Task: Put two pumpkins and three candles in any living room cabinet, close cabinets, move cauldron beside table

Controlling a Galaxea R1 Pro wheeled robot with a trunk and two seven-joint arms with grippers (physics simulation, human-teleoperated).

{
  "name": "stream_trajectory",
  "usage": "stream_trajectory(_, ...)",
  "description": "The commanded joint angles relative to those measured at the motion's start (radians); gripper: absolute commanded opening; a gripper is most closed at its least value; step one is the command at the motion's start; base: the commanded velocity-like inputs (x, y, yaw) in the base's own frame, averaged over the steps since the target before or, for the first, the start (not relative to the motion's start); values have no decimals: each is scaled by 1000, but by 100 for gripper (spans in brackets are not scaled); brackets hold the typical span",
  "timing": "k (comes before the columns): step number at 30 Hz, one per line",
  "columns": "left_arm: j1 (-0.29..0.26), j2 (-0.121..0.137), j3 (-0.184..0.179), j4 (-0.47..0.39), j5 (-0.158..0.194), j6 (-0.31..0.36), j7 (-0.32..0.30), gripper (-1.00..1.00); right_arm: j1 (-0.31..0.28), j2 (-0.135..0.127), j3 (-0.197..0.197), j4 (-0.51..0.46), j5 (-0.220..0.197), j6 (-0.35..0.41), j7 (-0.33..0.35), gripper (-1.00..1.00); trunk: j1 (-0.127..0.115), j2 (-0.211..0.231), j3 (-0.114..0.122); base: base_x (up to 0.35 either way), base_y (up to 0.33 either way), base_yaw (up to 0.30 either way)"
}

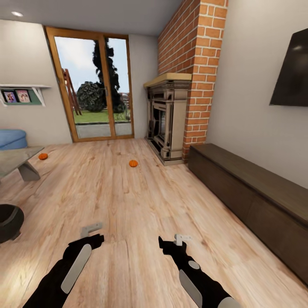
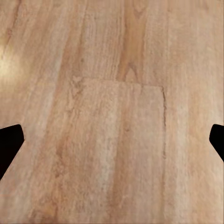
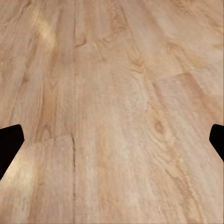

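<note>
While both arms hang low over the floor, the room lies like this:

Cabinet [image 1: 256, 194]: long, low and dark brown against the right-hand wall, its long axis running away from the robot towards the fireplace [image 1: 167, 119]; both flat fronts look shut.

Pumpkins: two, both on the wooden floor [image 1: 128, 201] and well apart. One pumpkin [image 1: 133, 163] sits out in the open, in front of the fireplace. The other pumpkin [image 1: 42, 156] lies just beyond the far corner of the tabletop [image 1: 17, 157]. Too small to tell which way the stems point.

Cauldron [image 1: 9, 221]: black and round, on the floor at the left edge of the head view, partly cut off, nearer the robot than the grey table.

Table: only its corner and one angled support show at the left, in front of a blue sofa [image 1: 12, 139].

Left end effector [image 1: 91, 229]: over bare floor, holding nothing; in the left wrist view its dark fingertips [image 2: 10, 142] sit far apart at the frame edges, so it is spread wide.

Right end effector [image 1: 182, 239]: likewise empty and spread wide, its fingertips [image 3: 9, 142] at the edges of the right wrist view.

Head view versus wrist views: the head view gives the whole room, glass door [image 1: 94, 85], brick chimney and wall screen; each wrist view gives floorboards between the fingertips.
</note>
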Motion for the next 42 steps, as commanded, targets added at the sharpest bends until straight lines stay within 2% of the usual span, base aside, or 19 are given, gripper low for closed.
stream_trajectory(1,-1,1,-3,-1,10,0,10,100,-1,-1,8,0,-10,-12,-7,100,0,0,-1,279,111,293)
stream_trajectory(26,-1,1,-4,-1,10,0,10,100,-1,-1,10,0,-10,-22,-7,100,0,0,-1,325,23,287)
stream_trajectory(42,0,1,-4,-1,12,0,9,100,-1,-1,10,0,-10,-22,-7,100,0,0,-1,334,0,21)
